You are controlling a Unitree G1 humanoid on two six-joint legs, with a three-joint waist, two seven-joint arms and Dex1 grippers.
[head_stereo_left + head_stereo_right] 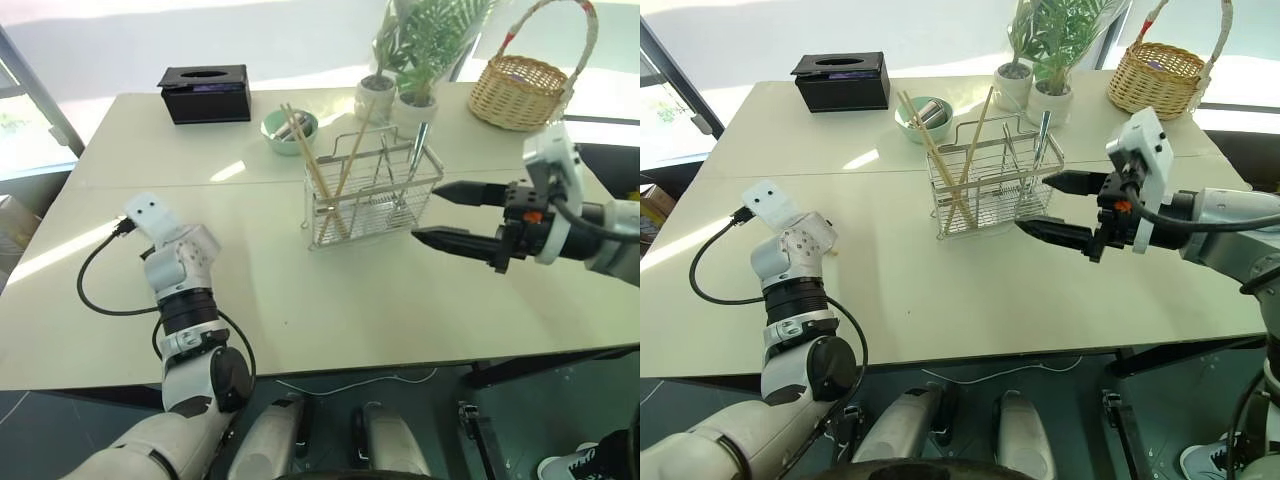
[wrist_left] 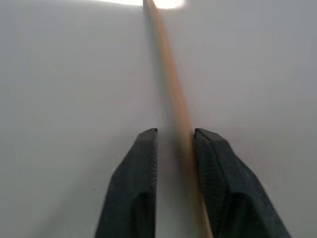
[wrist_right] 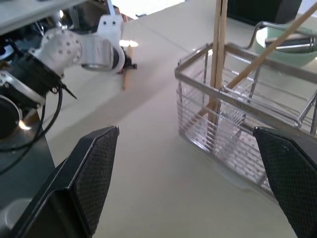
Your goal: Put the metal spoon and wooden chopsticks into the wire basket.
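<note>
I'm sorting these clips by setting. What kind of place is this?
Probably a staged tabletop in a bright indoor room, set up like a dining table: a pale table holding a wire basket of chopsticks, potted plants, a tissue box and a wicker basket.

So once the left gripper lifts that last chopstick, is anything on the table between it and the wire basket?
Nothing visible. The left gripper is closing on the chopstick, and the table between it and the wire basket is bare. The right gripper hovers open on the basket's far side, off that path.
</note>
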